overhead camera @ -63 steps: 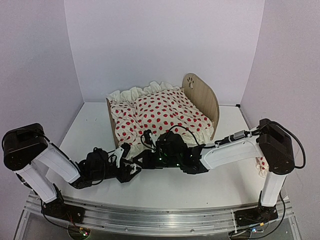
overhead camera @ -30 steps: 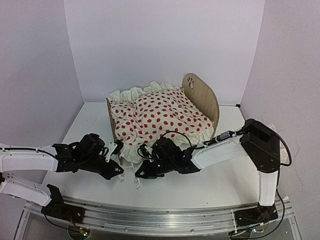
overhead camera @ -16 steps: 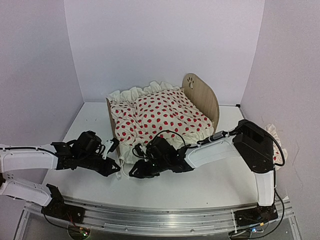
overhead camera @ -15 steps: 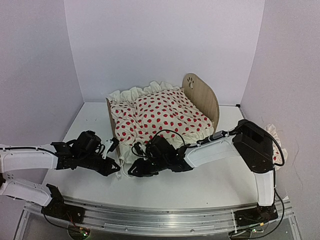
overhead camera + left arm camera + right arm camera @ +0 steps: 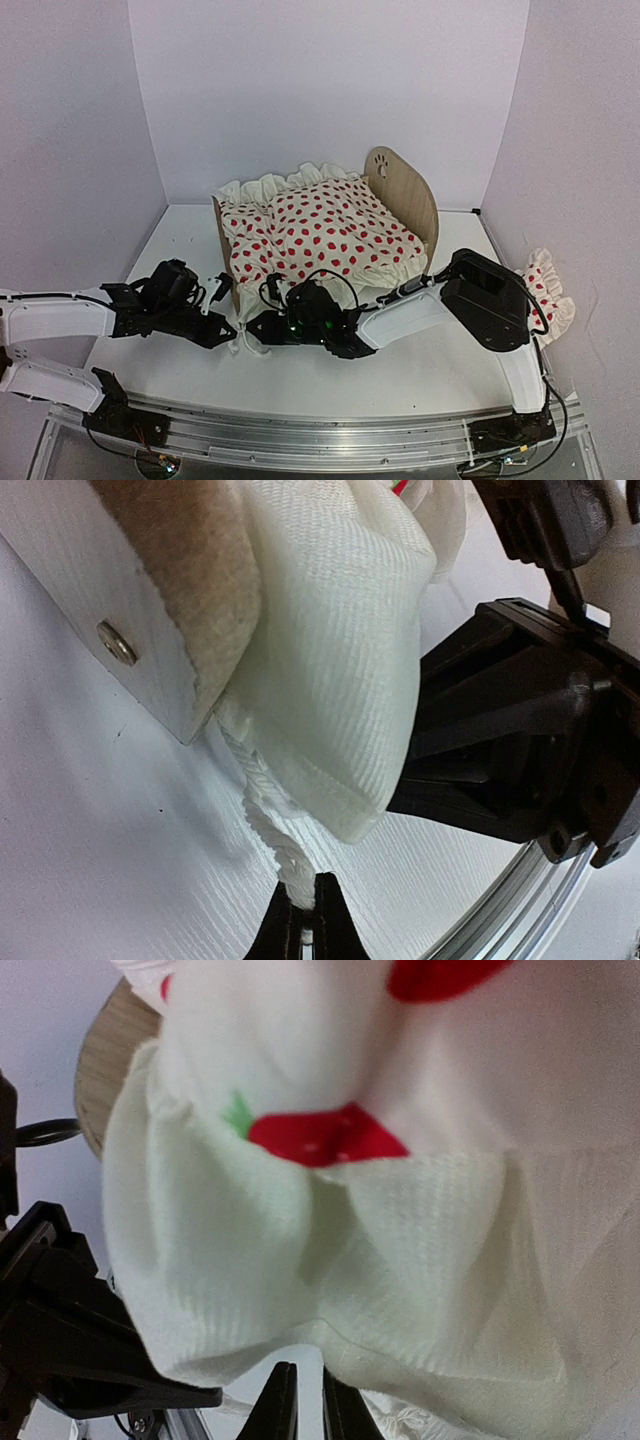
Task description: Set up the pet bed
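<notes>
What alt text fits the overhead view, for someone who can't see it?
The left gripper and right gripper meet at the near corner of a red-dotted cream duvet covering a wooden pet bed. A matching pillow lies far right.

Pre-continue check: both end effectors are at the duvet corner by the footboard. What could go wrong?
1. The left end effector pinches only a thin tie string at the duvet corner; it may slip out under a pull.
2. The right end effector sits right beside the left one at the same corner of the pet bed; they could collide.
3. The pillow lies by the right arm's elbow; a swing could knock it.
</notes>
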`<state>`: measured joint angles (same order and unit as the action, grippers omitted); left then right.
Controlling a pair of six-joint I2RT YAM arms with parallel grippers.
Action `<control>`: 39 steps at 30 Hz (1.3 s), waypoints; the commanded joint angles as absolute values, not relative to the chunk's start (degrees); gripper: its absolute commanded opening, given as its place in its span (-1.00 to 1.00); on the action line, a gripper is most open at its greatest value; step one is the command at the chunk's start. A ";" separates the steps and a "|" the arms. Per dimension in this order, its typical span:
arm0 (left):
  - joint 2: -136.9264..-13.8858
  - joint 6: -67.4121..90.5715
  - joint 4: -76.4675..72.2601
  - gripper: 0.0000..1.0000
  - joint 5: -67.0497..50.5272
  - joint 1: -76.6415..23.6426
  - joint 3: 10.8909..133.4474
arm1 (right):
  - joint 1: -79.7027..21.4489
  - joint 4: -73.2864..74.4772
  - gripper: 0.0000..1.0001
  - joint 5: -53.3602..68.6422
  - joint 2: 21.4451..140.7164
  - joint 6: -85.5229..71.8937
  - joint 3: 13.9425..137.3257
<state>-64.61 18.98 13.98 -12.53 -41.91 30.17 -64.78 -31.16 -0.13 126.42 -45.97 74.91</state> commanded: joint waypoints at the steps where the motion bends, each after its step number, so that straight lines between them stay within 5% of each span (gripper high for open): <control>1: -65.21 18.63 12.82 -1.00 -13.36 -41.57 30.49 | -65.20 -35.84 -0.82 -3.02 128.73 -47.51 77.32; 31: -65.52 18.72 12.73 -1.00 -13.81 -40.95 30.45 | -64.43 -41.58 -0.54 -7.08 133.52 -43.80 81.40; 39: -65.33 18.89 12.43 -1.00 -13.86 -40.64 30.26 | -66.43 -41.07 -0.44 -8.42 126.85 -44.37 71.68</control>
